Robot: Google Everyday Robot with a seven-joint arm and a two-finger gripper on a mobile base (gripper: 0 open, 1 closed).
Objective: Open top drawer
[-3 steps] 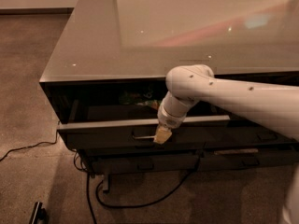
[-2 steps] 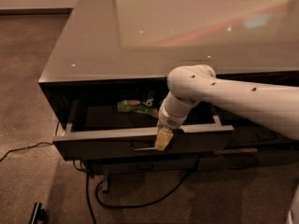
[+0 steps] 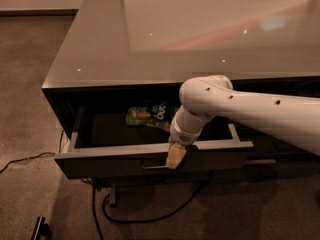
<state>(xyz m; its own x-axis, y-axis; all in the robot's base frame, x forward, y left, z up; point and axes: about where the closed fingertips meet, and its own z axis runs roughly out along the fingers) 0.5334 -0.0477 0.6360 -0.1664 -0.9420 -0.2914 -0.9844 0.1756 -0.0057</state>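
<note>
The top drawer [image 3: 100, 164] is a wide dark drawer pulled well out from under the glossy cabinet top [image 3: 165, 39]. Its grey rim and side rails show. A green snack bag [image 3: 147, 116] lies inside at the back. A small loop handle [image 3: 152, 165] sits at the centre of the drawer front. My gripper [image 3: 175, 156] hangs from the white arm [image 3: 240, 111] that comes in from the right, and its tan tip is at the handle's right end, over the drawer's front edge.
Another dark drawer front [image 3: 270, 161] shows to the right, below the arm. Black cables [image 3: 145, 216] loop on the carpet under the cabinet, and one trails to the left [image 3: 25, 159]. A small dark object [image 3: 40, 228] lies on the floor at the lower left.
The drawer has slid further out toward the camera, exposing more of the green bag. My gripper has moved outward with the drawer front.
</note>
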